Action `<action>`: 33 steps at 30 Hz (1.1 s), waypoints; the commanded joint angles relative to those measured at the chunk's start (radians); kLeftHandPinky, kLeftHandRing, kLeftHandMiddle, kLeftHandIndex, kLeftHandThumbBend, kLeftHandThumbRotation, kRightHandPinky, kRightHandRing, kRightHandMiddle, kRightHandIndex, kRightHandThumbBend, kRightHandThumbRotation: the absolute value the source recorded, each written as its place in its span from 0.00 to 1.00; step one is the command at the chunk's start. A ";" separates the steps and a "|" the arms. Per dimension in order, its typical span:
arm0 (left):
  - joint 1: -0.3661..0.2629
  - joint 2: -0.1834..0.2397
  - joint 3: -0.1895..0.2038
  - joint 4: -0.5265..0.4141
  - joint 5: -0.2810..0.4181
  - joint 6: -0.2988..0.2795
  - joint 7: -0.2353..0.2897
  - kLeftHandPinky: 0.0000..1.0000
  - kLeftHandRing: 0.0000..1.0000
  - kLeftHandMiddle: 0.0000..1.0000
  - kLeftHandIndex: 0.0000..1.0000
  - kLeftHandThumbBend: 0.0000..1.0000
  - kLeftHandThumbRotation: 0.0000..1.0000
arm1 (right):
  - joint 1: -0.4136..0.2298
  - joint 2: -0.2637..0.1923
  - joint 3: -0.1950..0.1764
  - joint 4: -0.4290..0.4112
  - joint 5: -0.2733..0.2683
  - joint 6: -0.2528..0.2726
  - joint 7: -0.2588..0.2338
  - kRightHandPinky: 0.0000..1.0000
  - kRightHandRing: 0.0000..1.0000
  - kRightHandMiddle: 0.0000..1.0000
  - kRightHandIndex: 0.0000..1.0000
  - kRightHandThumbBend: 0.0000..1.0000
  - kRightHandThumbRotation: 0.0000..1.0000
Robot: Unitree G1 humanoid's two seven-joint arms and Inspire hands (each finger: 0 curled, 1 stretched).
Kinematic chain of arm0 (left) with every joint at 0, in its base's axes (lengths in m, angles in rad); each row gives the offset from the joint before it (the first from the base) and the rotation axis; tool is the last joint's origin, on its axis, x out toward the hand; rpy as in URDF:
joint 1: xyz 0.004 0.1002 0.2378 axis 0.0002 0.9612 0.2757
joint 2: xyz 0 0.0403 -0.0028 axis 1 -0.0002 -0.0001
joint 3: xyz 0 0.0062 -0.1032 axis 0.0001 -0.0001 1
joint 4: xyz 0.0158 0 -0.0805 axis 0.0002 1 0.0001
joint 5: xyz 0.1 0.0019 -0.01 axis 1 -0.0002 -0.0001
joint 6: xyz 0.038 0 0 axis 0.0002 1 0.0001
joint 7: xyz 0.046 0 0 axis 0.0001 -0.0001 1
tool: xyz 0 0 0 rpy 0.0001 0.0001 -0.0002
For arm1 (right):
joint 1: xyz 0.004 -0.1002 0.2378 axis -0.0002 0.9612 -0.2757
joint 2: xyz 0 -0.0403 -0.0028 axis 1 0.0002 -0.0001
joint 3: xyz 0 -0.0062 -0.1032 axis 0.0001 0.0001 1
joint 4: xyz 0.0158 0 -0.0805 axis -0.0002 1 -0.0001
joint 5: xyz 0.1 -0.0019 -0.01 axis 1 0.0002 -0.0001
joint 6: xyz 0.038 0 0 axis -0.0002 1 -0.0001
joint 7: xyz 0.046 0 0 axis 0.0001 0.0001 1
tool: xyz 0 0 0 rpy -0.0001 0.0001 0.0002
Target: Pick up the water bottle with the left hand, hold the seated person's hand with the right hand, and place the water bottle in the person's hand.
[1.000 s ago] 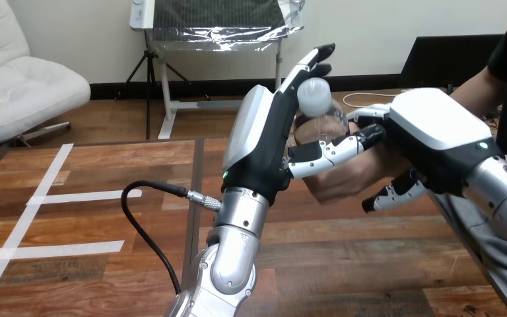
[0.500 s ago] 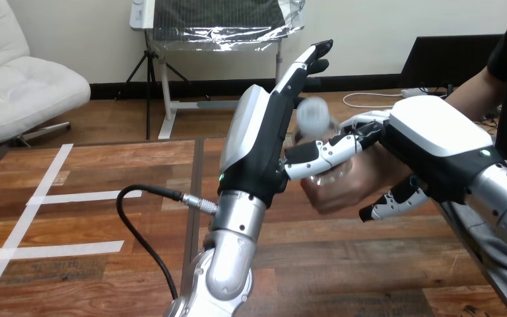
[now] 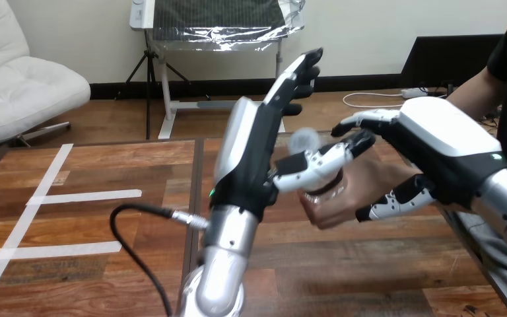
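The clear water bottle [image 3: 321, 187] with its white cap [image 3: 302, 140] stands in the person's hand [image 3: 353, 188], whose fingers wrap its lower part above the table's right middle. My left hand [image 3: 249, 155] is open just left of the bottle, fingers straight and pointing up, thumb reaching across the bottle's upper part. My right hand [image 3: 443, 146] is open around the person's hand, its fingers [image 3: 360, 122] lifted clear above it and its thumb [image 3: 389, 205] underneath.
The wooden table [image 3: 370, 271] spreads below both arms, with white tape strips [image 3: 72, 196] on its left part. The person's forearm [image 3: 478, 89] comes in from the upper right. A black cable [image 3: 132, 224] loops off my left wrist.
The bottle has sunk lower and tipped left with the person's hand. My left hand has slid left and down, away from the cap. My right hand has opened slightly and lifted off the person's hand.
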State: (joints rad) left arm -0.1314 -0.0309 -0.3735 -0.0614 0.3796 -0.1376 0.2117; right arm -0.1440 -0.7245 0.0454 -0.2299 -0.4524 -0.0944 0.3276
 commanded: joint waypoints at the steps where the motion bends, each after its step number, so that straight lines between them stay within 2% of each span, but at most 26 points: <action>1: 0.036 -0.020 0.021 -0.088 -0.019 -0.063 0.021 0.80 0.84 0.87 0.89 0.71 0.46 | 0.020 0.049 -0.060 -0.093 0.041 0.030 -0.023 0.75 0.86 0.87 0.81 0.74 0.04; 8: 0.108 -0.029 0.031 -0.125 -0.063 -0.123 0.037 0.77 0.82 0.85 0.86 0.67 0.47 | 0.076 0.117 -0.081 -0.132 0.080 0.026 -0.069 0.77 0.87 0.88 0.81 0.63 0.10; 11: 0.141 -0.027 0.036 -0.136 -0.072 -0.159 0.047 0.76 0.80 0.84 0.86 0.65 0.46 | 0.098 0.146 -0.082 -0.131 0.090 -0.012 -0.105 0.77 0.87 0.88 0.81 0.59 0.10; 15: 0.187 -0.028 0.046 -0.144 -0.092 -0.221 0.066 0.73 0.78 0.82 0.84 0.62 0.45 | 0.124 0.185 -0.077 -0.111 0.080 -0.088 -0.177 0.76 0.86 0.87 0.80 0.54 0.08; 18: 0.222 -0.026 0.051 -0.159 -0.095 -0.239 0.070 0.71 0.77 0.81 0.83 0.60 0.44 | 0.139 0.213 -0.070 -0.100 0.070 -0.124 -0.220 0.73 0.84 0.85 0.78 0.49 0.08; 26: 0.309 -0.026 0.068 -0.200 -0.082 -0.276 0.090 0.66 0.73 0.78 0.79 0.52 0.44 | 0.178 0.278 -0.062 -0.087 0.087 -0.185 -0.269 0.77 0.87 0.87 0.79 0.35 0.10; 29: 0.341 -0.022 0.073 -0.204 -0.096 -0.313 0.094 0.65 0.73 0.77 0.78 0.50 0.42 | 0.195 0.303 -0.061 -0.089 0.089 -0.190 -0.279 0.79 0.88 0.87 0.80 0.31 0.10; 33: 0.386 -0.021 0.079 -0.202 -0.128 -0.368 0.094 0.64 0.72 0.76 0.78 0.47 0.37 | 0.216 0.346 -0.059 -0.080 0.119 -0.212 -0.297 0.80 0.88 0.89 0.81 0.27 0.11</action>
State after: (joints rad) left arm 0.2266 -0.0397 -0.3127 -0.2107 0.2753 -0.4356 0.2976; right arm 0.0727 -0.4320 -0.0061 -0.3211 -0.3715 -0.2778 0.0711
